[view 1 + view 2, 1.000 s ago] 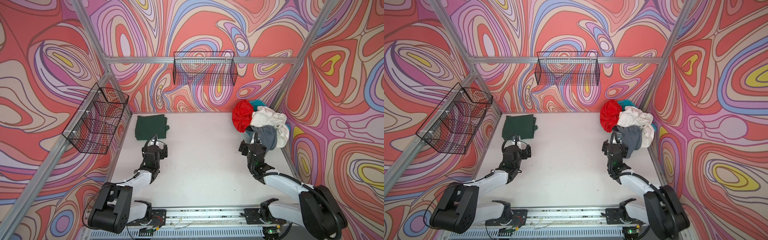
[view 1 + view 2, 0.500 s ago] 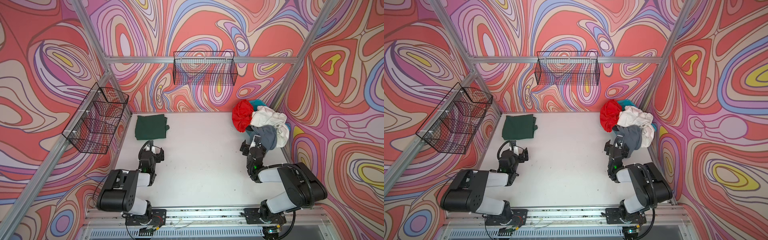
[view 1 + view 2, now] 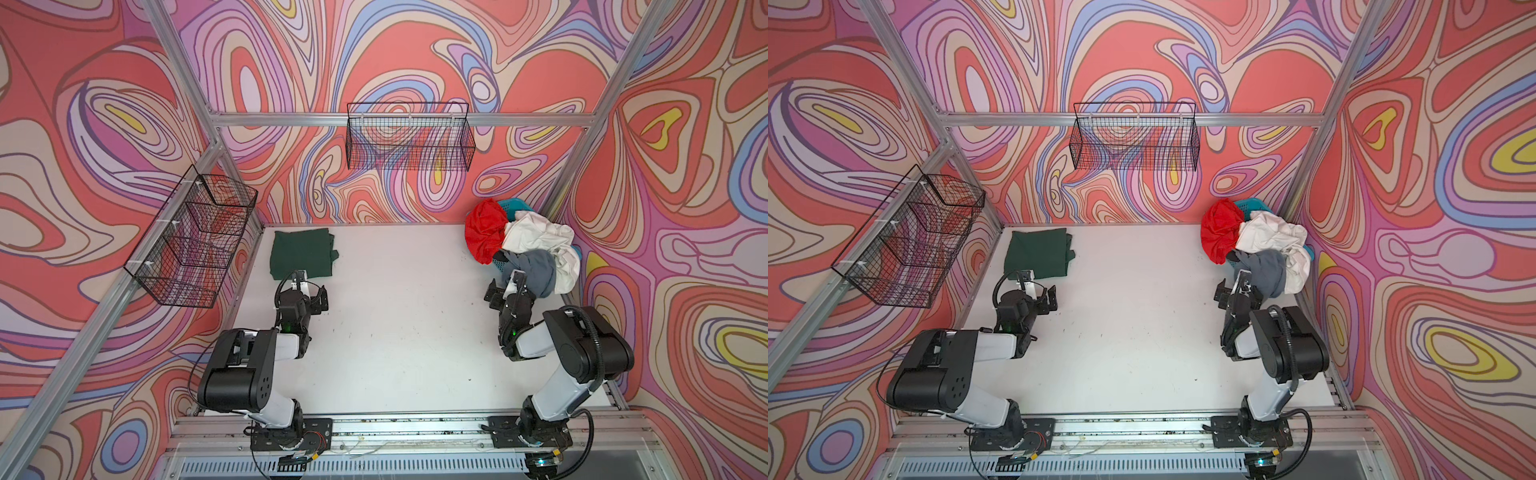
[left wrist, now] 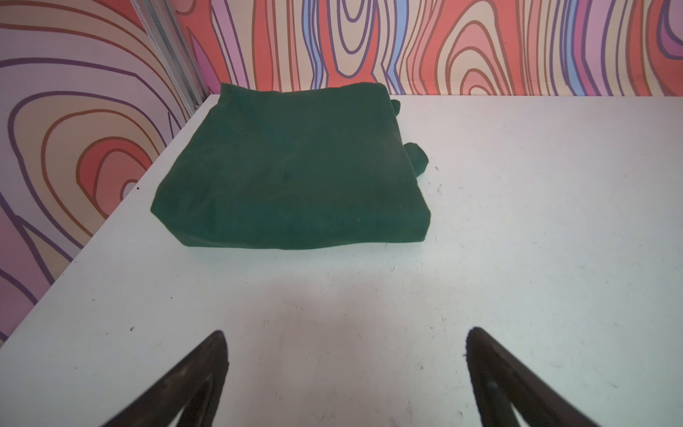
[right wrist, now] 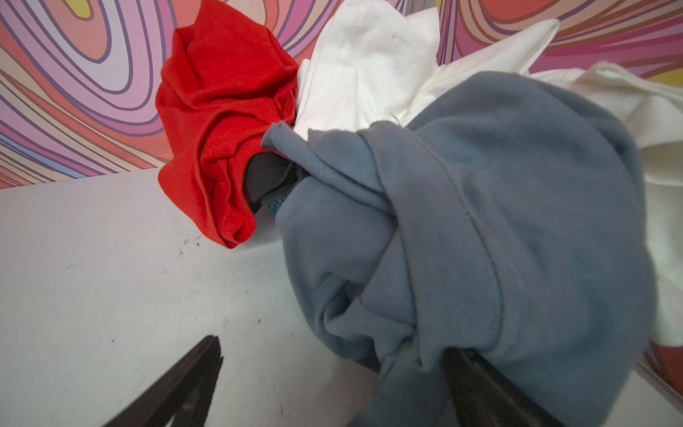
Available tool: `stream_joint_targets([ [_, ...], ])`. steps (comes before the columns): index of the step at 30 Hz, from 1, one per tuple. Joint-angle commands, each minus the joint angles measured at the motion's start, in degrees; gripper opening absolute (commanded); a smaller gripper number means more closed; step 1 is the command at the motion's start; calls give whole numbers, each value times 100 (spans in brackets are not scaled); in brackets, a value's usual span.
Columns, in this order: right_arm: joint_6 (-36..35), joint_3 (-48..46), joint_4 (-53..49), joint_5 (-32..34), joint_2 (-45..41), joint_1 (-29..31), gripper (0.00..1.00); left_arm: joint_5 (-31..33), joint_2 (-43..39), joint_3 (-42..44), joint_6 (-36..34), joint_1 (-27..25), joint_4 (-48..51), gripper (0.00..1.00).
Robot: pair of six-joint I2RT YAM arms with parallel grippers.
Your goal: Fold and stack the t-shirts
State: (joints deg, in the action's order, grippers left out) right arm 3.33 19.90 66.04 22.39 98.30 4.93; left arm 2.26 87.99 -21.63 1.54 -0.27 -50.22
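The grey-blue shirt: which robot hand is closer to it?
Right. The right gripper sits open right at the grey-blue shirt, cloth draping over one finger. The left gripper is across the table, open, near the folded dark green shirt.

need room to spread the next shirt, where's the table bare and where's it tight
The table is bare across its middle, from the green shirt and left gripper over to the right gripper. Crowded: the far right corner, where the red shirt, off-white shirt and grey-blue shirt heap over the turquoise basket.
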Motion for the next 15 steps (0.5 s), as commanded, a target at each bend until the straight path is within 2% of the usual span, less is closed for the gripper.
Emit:
stream_joint_targets([
  [1, -39, 118, 150, -206, -51, -16, 98, -181, 12, 3, -46, 27, -35, 100],
  [15, -46, 132, 120, -260, -39, -20, 98, -216, 21, -17, -53, 27, -14, 100],
])
